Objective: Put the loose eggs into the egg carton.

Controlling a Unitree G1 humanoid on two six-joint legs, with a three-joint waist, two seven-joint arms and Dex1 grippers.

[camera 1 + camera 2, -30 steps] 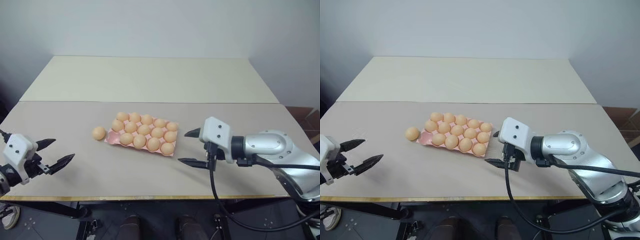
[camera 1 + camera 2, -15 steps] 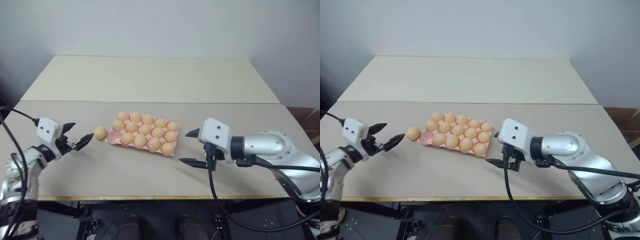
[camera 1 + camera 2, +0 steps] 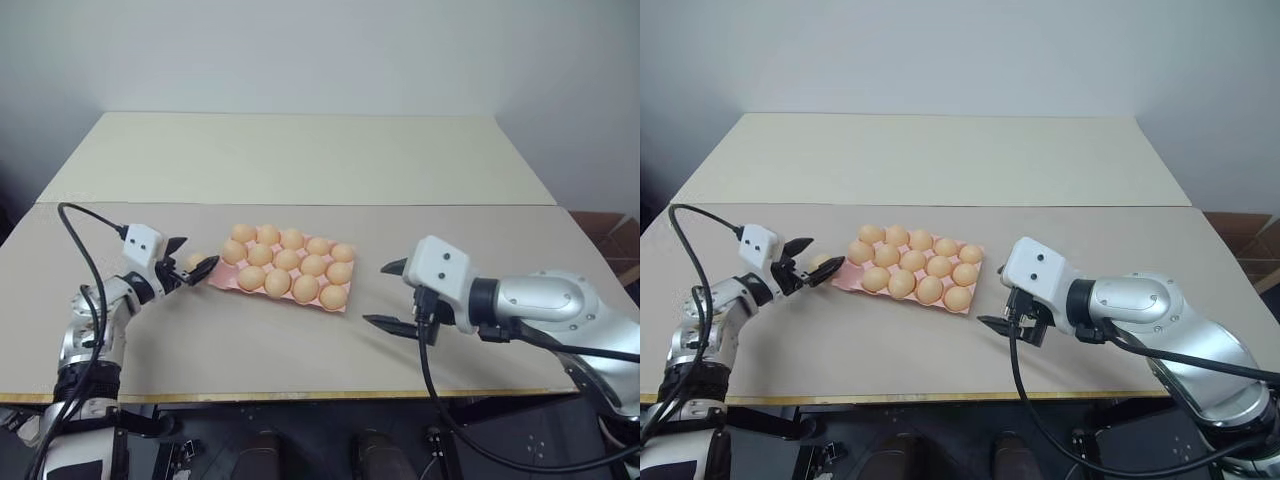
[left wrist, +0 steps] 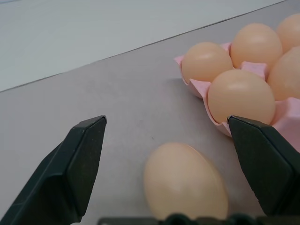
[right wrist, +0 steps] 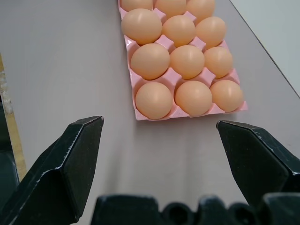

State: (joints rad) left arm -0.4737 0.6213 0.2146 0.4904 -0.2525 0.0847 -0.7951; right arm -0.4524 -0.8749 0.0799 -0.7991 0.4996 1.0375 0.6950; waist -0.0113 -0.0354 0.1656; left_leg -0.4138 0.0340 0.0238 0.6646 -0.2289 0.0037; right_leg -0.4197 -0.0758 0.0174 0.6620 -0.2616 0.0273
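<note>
One loose egg [image 3: 193, 262], light orange-tan, lies on the table just left of the egg carton [image 3: 232, 285]. My left gripper [image 3: 194, 256] is open with one black finger on each side of this egg; the left wrist view shows the egg [image 4: 185, 180] low between the fingers, apart from both. The pink carton [image 5: 174, 111] holds several identical eggs in its cups. My right gripper [image 3: 378, 294] is open and empty, hovering right of the carton and pointing at it.
The work surface is a beige table [image 3: 250, 350] with its front edge close to me. A second, paler table [image 3: 300, 150] adjoins it behind. A black cable [image 3: 85, 250] loops from my left wrist.
My left arm has swung in from the table's left front corner toward the carton, and its open fingers now flank the loose egg. The right arm has stayed put.
</note>
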